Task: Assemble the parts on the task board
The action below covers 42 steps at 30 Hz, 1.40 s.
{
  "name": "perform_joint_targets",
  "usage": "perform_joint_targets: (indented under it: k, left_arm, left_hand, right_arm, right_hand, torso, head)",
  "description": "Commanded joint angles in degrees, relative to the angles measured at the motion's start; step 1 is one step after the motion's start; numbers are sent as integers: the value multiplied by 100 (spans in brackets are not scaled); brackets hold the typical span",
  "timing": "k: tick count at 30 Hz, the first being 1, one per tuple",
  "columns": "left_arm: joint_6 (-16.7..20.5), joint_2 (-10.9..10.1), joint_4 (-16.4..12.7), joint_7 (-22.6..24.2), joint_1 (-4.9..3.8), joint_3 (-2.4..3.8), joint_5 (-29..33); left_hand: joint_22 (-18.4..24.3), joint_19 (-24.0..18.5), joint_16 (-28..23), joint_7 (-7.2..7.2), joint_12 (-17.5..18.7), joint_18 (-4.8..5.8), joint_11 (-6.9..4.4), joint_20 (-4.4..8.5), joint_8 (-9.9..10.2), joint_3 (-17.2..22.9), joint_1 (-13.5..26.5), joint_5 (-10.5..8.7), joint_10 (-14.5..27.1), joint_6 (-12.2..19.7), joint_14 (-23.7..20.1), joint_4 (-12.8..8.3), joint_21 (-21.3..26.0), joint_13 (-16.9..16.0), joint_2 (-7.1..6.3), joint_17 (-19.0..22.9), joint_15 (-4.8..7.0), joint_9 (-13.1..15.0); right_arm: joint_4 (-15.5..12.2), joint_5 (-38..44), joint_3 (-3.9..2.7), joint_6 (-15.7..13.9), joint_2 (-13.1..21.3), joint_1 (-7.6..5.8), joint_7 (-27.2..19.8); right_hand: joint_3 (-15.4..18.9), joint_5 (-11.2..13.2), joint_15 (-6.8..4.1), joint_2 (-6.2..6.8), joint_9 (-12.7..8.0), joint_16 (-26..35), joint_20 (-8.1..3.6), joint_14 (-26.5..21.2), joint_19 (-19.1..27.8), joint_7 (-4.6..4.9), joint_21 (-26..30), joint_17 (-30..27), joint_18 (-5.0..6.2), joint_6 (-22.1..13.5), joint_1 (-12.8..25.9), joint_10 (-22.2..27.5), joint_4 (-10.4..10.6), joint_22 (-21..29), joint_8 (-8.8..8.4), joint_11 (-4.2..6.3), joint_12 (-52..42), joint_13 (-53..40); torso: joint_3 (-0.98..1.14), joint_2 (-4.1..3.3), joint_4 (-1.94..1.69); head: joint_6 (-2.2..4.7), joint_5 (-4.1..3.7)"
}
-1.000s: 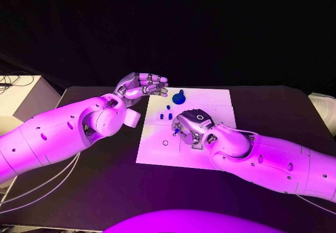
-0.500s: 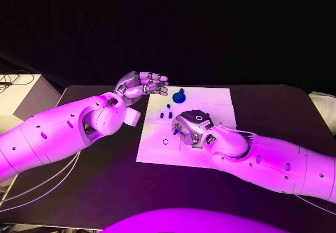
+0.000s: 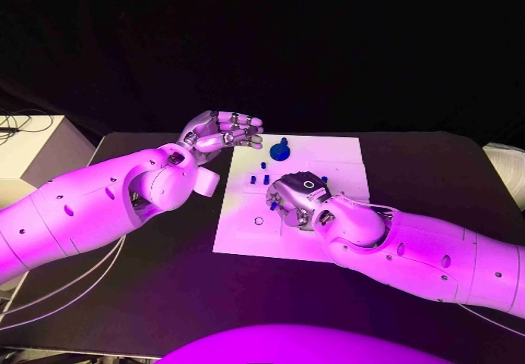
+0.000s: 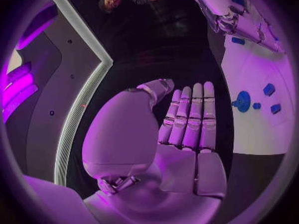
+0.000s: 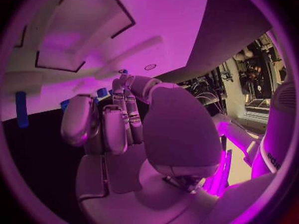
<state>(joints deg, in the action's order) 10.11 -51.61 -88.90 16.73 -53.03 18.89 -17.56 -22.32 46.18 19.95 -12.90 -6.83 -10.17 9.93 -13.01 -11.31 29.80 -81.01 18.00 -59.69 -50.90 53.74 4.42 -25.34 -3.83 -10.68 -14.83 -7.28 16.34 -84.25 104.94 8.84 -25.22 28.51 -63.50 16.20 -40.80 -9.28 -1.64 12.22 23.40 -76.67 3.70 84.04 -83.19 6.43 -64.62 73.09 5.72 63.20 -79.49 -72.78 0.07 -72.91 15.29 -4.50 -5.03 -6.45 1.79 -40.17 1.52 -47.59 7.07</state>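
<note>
- Right hand (image 3: 297, 199): lies low over the middle of the task board (image 3: 339, 152), fingers curled downward. Whether it holds a part cannot be told.
- Left hand (image 3: 222, 130): raised just off the board's far left corner, fingers loosely bent, holding nothing.
- Parts: large round blue piece (image 3: 281, 152) at the far edge; small blue pieces (image 3: 258, 180) loose beside the right hand.
- Judgement: assembly is at an early stage, with most parts unplaced.

black table (image 3: 438, 163) | white task board (image 3: 328, 152) on it, mid

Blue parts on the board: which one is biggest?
The round blue part at the board's far edge, near the left hand. It is much bigger than the small pegs closer in.
</note>
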Motion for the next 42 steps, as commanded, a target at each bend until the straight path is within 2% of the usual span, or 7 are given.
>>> perform_joint_targets:
  k: [1,21,25,27,31,42]
  left_arm:
    - [-61,1,-15,25,1,4,17]
    - [-112,-11,-26,-8,1,4,17]
    - [-112,-8,-29,-8,1,4,17]
    - [-111,-9,-31,-8,1,4,17]
    - [-105,-16,-32,-8,1,4,17]
    - [-124,-22,-40,-34,1,4,17]
  left_hand:
    - [8,48,-22,-31,20,0,18,-3,18,-37,26,-33,29,40,1,8,24,-7,-11,-7,-32,-8]
    - [23,50,-41,-31,17,0,19,-7,17,-43,30,-33,33,39,-6,13,46,-7,-12,-19,-35,-9]
    - [23,50,-41,-31,17,0,19,-7,17,-43,30,-33,33,39,-6,13,46,-7,-12,-19,-35,-9]
    - [30,51,-49,-31,16,0,19,-9,16,-44,30,-32,35,37,-8,16,56,-8,-8,-24,-36,-10]
    - [30,51,-49,-31,16,0,19,-9,16,-44,30,-32,35,37,-8,16,56,-8,-8,-24,-36,-10]
    - [40,53,-60,-32,16,-1,20,-11,17,-45,29,-31,41,39,-11,19,70,-7,-5,-31,-38,-12]
  right_arm:
    - [51,106,11,132,-24,22,51]
    - [117,272,19,188,-79,40,77]
    - [126,196,20,252,-86,40,-22]
    - [127,141,22,267,-81,40,-80]
    - [112,88,24,248,-62,40,-143]
    - [71,61,30,-25,-27,39,-146]
  right_hand:
    - [9,-29,-34,-37,5,15,-13,214,-37,21,19,-1,-58,9,8,-142,-35,9,16,173,-19,-5]
    - [10,-31,-32,-37,9,20,-13,213,-36,24,27,-5,-58,7,16,-142,-42,12,12,170,-9,-9]
    - [81,-64,15,48,-7,-22,10,233,-12,86,92,41,-53,-123,121,-25,-33,44,-74,116,90,3]
    - [175,-244,40,127,-12,17,37,217,15,85,166,-4,-42,-193,233,71,13,84,-124,89,139,17]
    - [326,-217,83,278,-35,142,80,155,92,83,403,-146,-1,-338,404,333,105,226,-227,41,158,70]
    - [446,-157,116,368,-52,192,118,120,136,98,565,-203,26,-430,449,549,166,321,-306,2,153,115]
  torso:
    - [-2,-4,-3]
    - [2,-2,4]
    - [2,-1,2]
    - [1,2,2]
    - [-1,1,4]
    - [2,0,2]
  head:
    - [-6,1]
    - [-22,-4]
    - [-28,-3]
    - [-34,-5]
    - [-37,1]
    - [-37,-19]
